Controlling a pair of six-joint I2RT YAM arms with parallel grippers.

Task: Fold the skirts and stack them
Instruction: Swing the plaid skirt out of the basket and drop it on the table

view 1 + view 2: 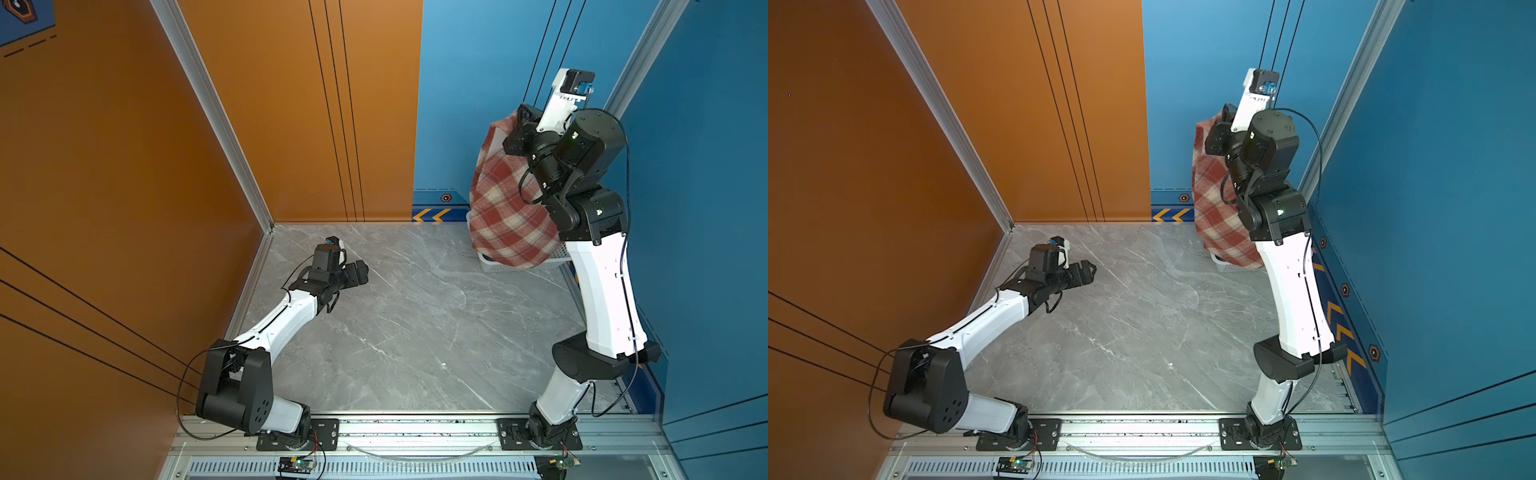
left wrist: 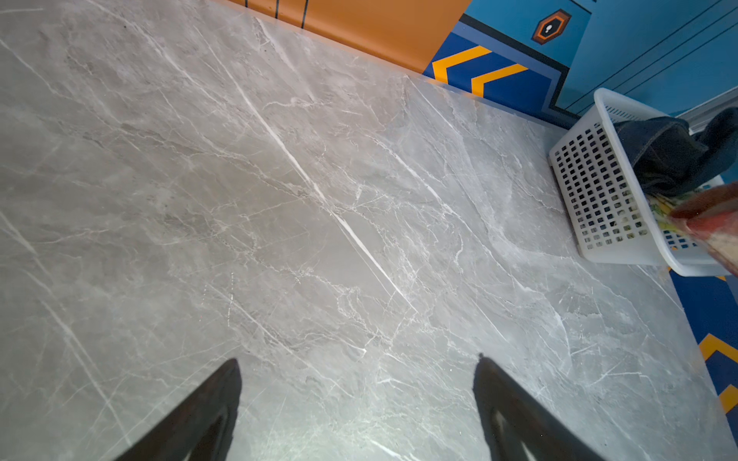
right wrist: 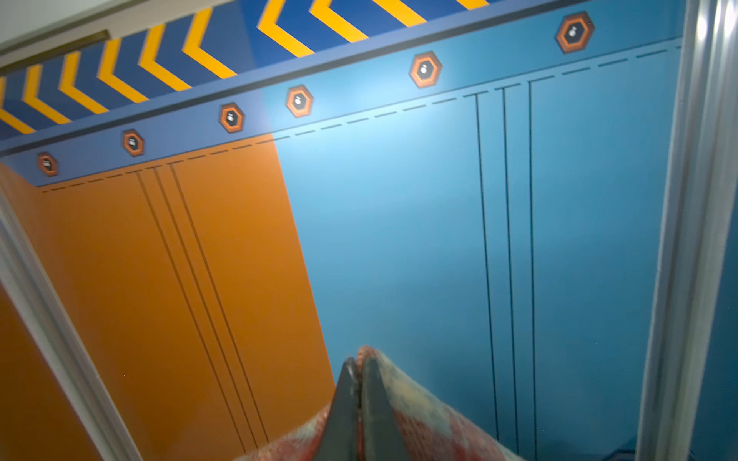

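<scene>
- Lifted high above the far right corner of the tabletop (image 1: 415, 324): red-and-cream plaid skirt (image 1: 507, 208), hanging long and loose, lower hem down at the white perforated basket (image 1: 494, 264) and hiding most of it in both top views.
- Pinched at its upper edge by the right hand (image 3: 358, 363), jaws pressed together on the cloth, fuzzy plaid spilling to either side in the right wrist view.
- Lying inside the basket, as seen from the left wrist: dark blue denim skirt (image 2: 671, 155), bunched and rising over the rim; lemon-print skirt (image 2: 663, 207) beneath it, only a sliver visible.
- Set in that far right corner, close to the blue wall: the basket itself.
- Low over the tabletop toward its far left corner: left hand (image 2: 358, 359), jaws spread wide, gripping nothing, bare grey marble between the fingers.
</scene>
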